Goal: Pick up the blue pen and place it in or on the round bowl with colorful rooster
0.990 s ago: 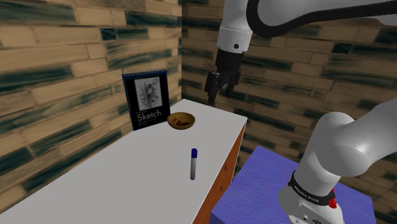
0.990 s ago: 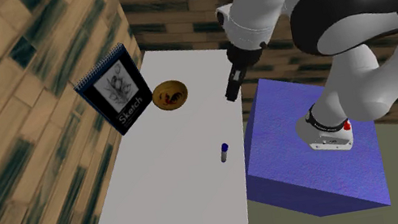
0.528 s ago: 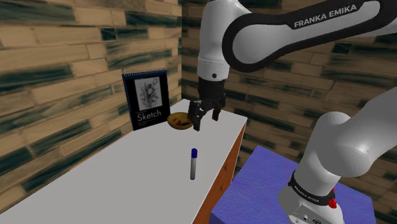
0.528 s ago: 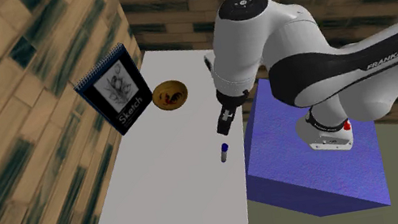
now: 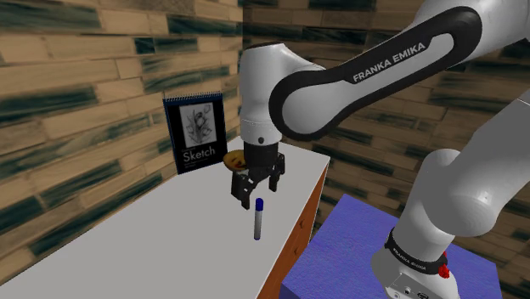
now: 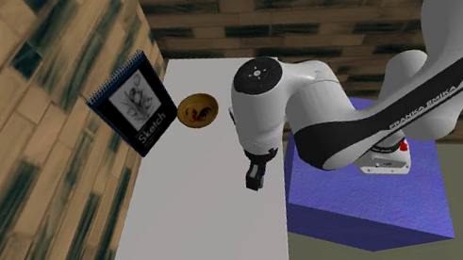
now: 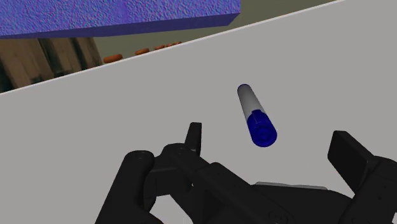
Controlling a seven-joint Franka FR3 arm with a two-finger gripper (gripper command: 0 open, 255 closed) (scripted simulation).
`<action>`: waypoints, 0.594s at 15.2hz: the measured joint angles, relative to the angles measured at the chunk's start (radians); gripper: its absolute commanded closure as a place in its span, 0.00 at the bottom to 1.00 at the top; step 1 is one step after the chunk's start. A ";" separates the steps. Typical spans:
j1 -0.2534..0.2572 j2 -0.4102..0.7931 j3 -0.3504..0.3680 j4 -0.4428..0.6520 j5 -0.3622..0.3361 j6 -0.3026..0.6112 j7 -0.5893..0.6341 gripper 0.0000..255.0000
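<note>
My fingers (image 7: pixel 347 156) stand apart, nothing betw. them yet; the gripper (image 5: pixel 256 190) hangs over the tabletop (image 5: pixel 153 229), pointing down. The blue pen (image 5: pixel 256 221) sits right under it, near the tabletop's edge on the side of the blue stand (image 5: pixel 340 246). From the shoulder view the pen looks upright, blue cap on top and pale barrel below. I can't be fully sure it isn't leaning a bit, since the wrist view looks at it from a slant.

What matters: in the wrist view the pen (image 7: pixel 256 116) shows cap-first, and the cap lies in the gap betw. my two fingers, roughly midway, touching neither. So its long axis runs approx. along my line of approach, not across it. Closing would pinch the barrel across its width, which is what I want. I judge the gripper (image 7: pixel 270 143) needs to go lower first, so the pads meet cap or barrel and not air above it. A thin upright pen tips easily if one finger lands early, so centring counts.

The rooster bowl (image 6: pixel 197 111) is farther along the tabletop, just beside the Sketch pad (image 5: pixel 195 132), well apart from the pen.
</note>
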 measured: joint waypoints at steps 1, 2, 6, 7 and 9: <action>0.001 0.006 0.004 -0.009 0.001 0.015 0.002 0.00; 0.001 0.013 0.007 -0.017 0.001 0.030 0.004 0.00; 0.001 0.042 0.019 -0.046 -0.001 0.086 0.011 0.00; 0.001 0.043 0.019 -0.051 0.000 0.092 0.010 0.00; 0.000 0.045 0.020 -0.053 -0.001 0.096 0.010 0.00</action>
